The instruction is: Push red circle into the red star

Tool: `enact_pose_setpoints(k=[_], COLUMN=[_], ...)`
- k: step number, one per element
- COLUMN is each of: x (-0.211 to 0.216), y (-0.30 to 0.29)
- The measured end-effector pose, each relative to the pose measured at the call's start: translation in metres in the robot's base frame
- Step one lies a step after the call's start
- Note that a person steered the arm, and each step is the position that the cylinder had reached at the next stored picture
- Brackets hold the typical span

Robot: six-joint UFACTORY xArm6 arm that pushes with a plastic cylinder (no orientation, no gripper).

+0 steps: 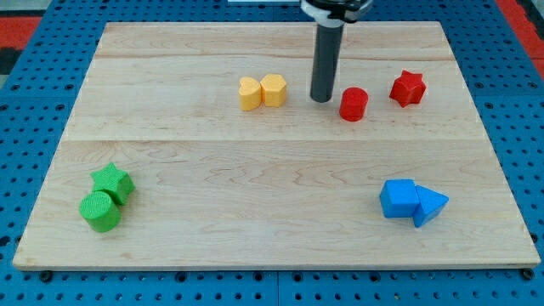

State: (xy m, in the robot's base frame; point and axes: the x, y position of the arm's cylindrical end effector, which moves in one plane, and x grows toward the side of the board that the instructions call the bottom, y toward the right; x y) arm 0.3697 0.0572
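PROGRESS: partial | my tip (321,99) just left of red circle (354,104) | red star (407,87) near, not touching (gap remains) | tool: plain rod, no jaws

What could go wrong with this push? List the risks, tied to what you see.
1. My tip sits just left of the red circle, slightly higher in view; an off-centre push could roll it down past the red star.
2. The star sits up and to the right, so a straight rightward push may miss.
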Motion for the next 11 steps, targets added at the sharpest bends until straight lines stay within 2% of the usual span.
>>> enact_pose_setpoints(k=[2,5,7,8,10,11], x=[0.038,0.032,0.034,0.028,0.027,0.027], y=[-0.010,0.046,0.001,0.011,0.089,0.106])
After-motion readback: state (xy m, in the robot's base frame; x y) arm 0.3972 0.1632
